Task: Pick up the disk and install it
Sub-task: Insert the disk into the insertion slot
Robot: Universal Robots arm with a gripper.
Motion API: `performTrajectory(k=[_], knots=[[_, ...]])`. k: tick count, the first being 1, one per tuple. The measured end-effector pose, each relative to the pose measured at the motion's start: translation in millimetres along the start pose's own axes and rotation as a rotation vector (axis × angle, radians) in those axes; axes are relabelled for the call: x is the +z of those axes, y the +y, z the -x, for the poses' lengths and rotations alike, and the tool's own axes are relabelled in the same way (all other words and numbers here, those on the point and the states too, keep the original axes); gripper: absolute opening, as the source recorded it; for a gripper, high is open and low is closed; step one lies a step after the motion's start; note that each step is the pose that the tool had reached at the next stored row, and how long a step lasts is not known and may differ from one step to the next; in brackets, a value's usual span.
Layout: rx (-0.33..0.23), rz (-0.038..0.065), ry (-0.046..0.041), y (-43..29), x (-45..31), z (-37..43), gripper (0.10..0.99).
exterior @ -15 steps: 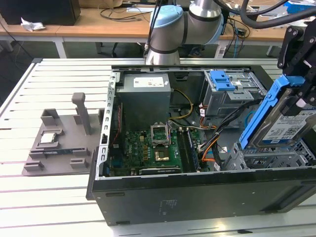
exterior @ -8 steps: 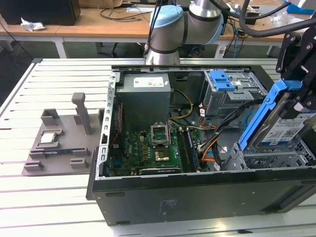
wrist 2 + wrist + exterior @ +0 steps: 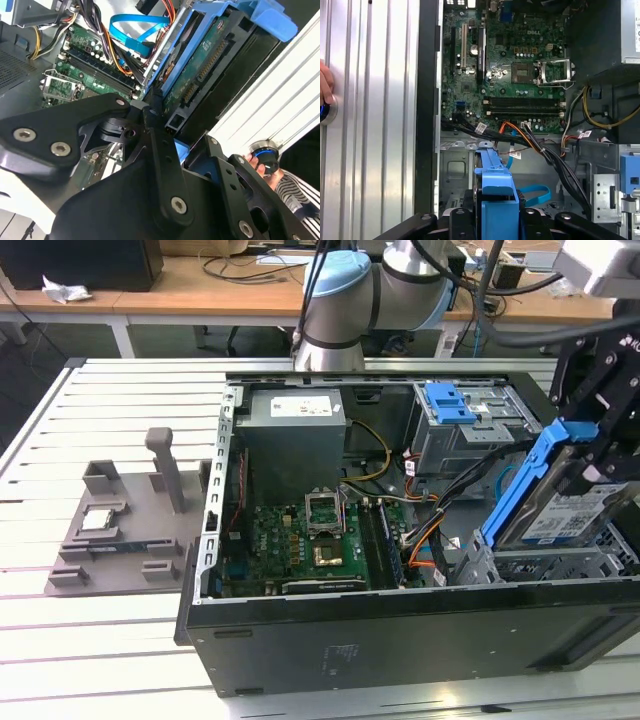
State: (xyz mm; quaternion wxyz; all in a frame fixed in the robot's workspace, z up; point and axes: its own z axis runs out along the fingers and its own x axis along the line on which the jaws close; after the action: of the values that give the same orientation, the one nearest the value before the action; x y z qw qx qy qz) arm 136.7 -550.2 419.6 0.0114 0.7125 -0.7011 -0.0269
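tool [image 3: 497, 220] clenched on disk [image 3: 562, 512] | disk tilted above drive bay [image 3: 540, 565] | exterior view's right

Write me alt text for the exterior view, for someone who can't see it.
The gripper holds the disk, in its blue carrier, tilted over the drive bay at the exterior view's right end of an open computer case. A grey fixture tray lies on the table at the exterior view's left.

Bright even light, soft shadows (deepest inside case [image 3: 400, 640]), table [image 3: 120, 400] glare
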Motion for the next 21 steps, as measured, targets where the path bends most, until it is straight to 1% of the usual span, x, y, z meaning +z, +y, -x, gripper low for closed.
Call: performTrajectory(k=[5,8,10,14,16,21], knots=[[0.0,0.0,-0.0001,-0.5,10.1,-0.2,0.369],[0.0,0.0,0.0,-0.9,17.3,-0.4,0.369],[0.0,0.0,-0.0001,-1.3,23.8,-0.5,0.369],[0.0,0.0,0.0005,-1.8,32.4,-0.8,0.369],[0.0,0.0,0.0001,-1.8,34.3,-0.8,0.369],[0.0,0.0,0.0001,-1.9,34.4,-0.8,0.369]])
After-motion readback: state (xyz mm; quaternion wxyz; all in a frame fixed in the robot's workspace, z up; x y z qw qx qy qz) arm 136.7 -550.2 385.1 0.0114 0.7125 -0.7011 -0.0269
